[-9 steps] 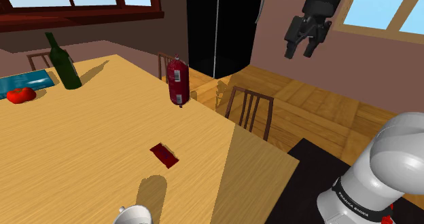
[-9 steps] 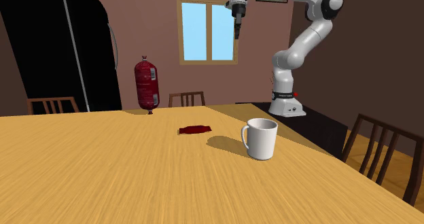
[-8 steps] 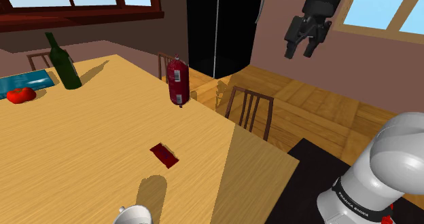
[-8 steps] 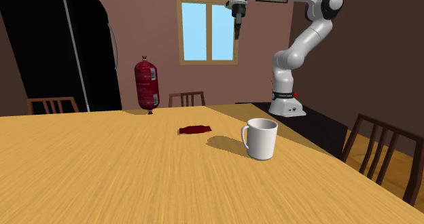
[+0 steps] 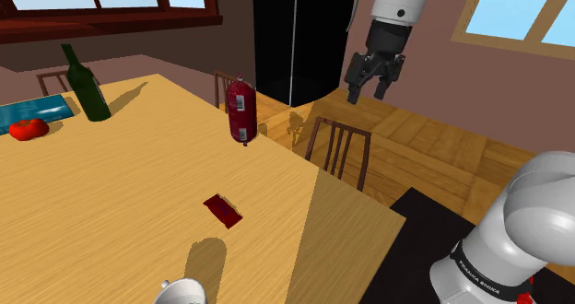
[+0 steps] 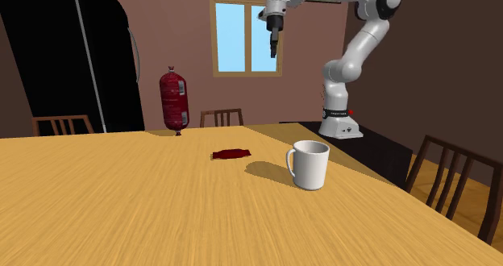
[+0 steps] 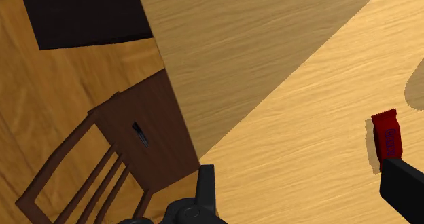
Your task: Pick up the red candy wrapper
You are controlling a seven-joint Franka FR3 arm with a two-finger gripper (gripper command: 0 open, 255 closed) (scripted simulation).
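Note:
The red candy wrapper (image 5: 222, 210) lies flat on the wooden table (image 5: 120, 192), well in from the table's edges; it also lies left of the mug as a dark red wrapper (image 6: 230, 153). In the wrist view the wrapper (image 7: 386, 137) lies far below, close to one black finger (image 7: 403, 189). My gripper (image 5: 364, 92) hangs high in the air beyond the table's far edge, above a chair, with its fingers apart and nothing between them. From the second exterior view the gripper (image 6: 273, 51) hangs in front of the window.
A white mug (image 6: 309, 164) stands right of the wrapper. A dark red sausage-shaped package (image 5: 240, 111) stands upright near the table's edge. A green bottle (image 5: 86, 85) and a tomato (image 5: 29, 129) sit at the far left. Wooden chairs (image 5: 338, 152) line the table; a black fridge (image 5: 304, 35) stands behind.
The gripper has swung to the shoulder view's left and dropped a little, toward the table. The wrapper and the other things have not moved.

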